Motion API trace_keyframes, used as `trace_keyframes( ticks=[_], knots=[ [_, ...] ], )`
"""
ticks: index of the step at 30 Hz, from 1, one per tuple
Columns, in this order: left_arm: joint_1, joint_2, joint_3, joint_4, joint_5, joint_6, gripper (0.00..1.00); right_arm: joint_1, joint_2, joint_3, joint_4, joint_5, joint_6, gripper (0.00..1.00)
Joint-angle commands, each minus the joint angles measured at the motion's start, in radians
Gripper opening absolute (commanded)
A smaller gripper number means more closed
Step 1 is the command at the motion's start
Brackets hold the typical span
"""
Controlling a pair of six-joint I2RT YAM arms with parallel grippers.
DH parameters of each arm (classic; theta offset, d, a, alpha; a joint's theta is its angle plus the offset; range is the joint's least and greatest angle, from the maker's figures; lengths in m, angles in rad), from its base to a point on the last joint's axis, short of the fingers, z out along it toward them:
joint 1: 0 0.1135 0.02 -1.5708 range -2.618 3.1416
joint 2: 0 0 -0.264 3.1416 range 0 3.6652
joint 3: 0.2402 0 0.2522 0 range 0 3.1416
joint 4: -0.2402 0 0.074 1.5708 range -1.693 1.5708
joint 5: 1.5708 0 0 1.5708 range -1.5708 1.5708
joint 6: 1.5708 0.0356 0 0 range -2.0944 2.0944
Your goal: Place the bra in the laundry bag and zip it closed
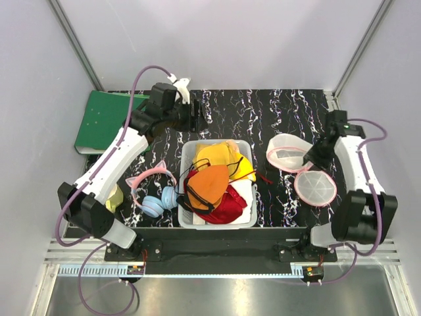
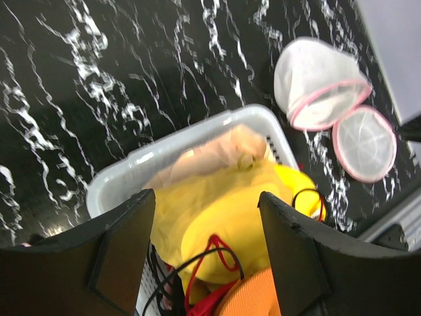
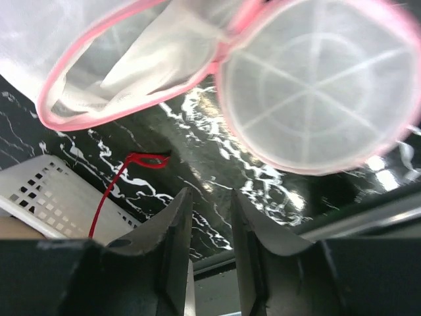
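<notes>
The plain yellow bra (image 1: 212, 155) lies at the far end of the grey-white basket (image 1: 247, 217), among other garments. In the left wrist view it (image 2: 217, 204) fills the space between my open fingers, with red and black straps lying over it. My left gripper (image 1: 195, 113) (image 2: 205, 196) hovers open and empty above the basket's far side. The white mesh laundry bag (image 1: 287, 151) (image 3: 131, 59) lies open on the right, its pink-rimmed round lid (image 1: 316, 186) (image 3: 316, 85) flipped out beside it. My right gripper (image 1: 312, 158) (image 3: 209, 193) hangs just above the bag, slightly open and empty.
The basket also holds a yellow bra with black straps (image 1: 241, 168), an orange bra (image 1: 209, 185) and a red garment (image 1: 227, 207). A red strap (image 3: 131, 164) trails onto the table. Pink (image 1: 154, 176) and blue (image 1: 158, 201) headphones lie left of the basket. A green board (image 1: 105, 120) lies at the back left.
</notes>
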Motion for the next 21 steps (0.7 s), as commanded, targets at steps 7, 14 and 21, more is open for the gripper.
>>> trace_keyframes(
  ticks=[7,14,21],
  knots=[
    [0.0,-0.111,-0.096,0.013,0.042,0.007,0.67,0.064,0.221,-0.076,0.406,-0.04,0.016,0.06],
    [0.0,-0.147,-0.137,0.013,0.057,-0.018,0.66,0.062,0.365,-0.089,0.491,0.01,0.001,0.0],
    [-0.002,-0.165,-0.15,0.014,0.137,0.008,0.71,0.033,0.359,-0.158,0.309,0.266,0.036,0.0]
  ],
)
